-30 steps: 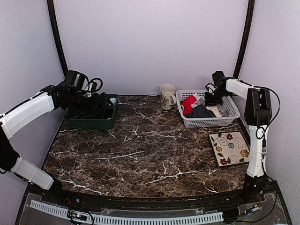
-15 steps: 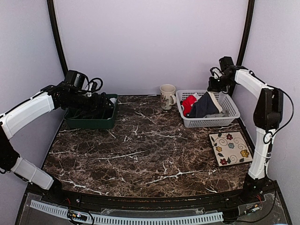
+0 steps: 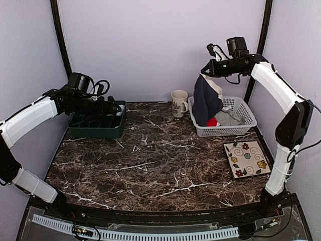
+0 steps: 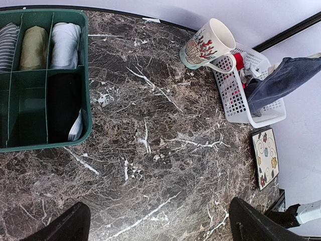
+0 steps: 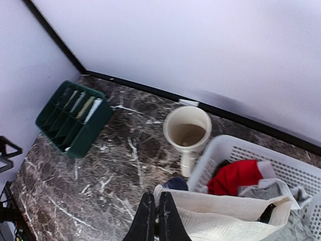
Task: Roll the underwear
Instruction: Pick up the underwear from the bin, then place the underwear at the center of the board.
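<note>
My right gripper [image 3: 204,72] is shut on the top of the dark navy underwear [image 3: 205,100], which hangs down into the left end of the white basket [image 3: 220,131]. In the right wrist view the fingers [image 5: 157,198] pinch its cream waistband [image 5: 225,216] at one corner. The red underwear [image 3: 212,122] and a light grey one [image 3: 229,118] lie in the basket. My left gripper [image 3: 113,106] hovers open over the green organizer [image 3: 98,131], with nothing between its fingers [image 4: 75,226].
The green organizer's [image 4: 85,75] compartments hold rolled cloths. A cream mug [image 3: 178,103] stands just left of the basket. A flowered tile [image 3: 246,158] lies at the near right. Dark marble tabletop [image 3: 160,160] spans the middle.
My right gripper has risen and swung left, pulling the navy underwear up until only its lower part is still in the basket. The left arm has barely moved.
</note>
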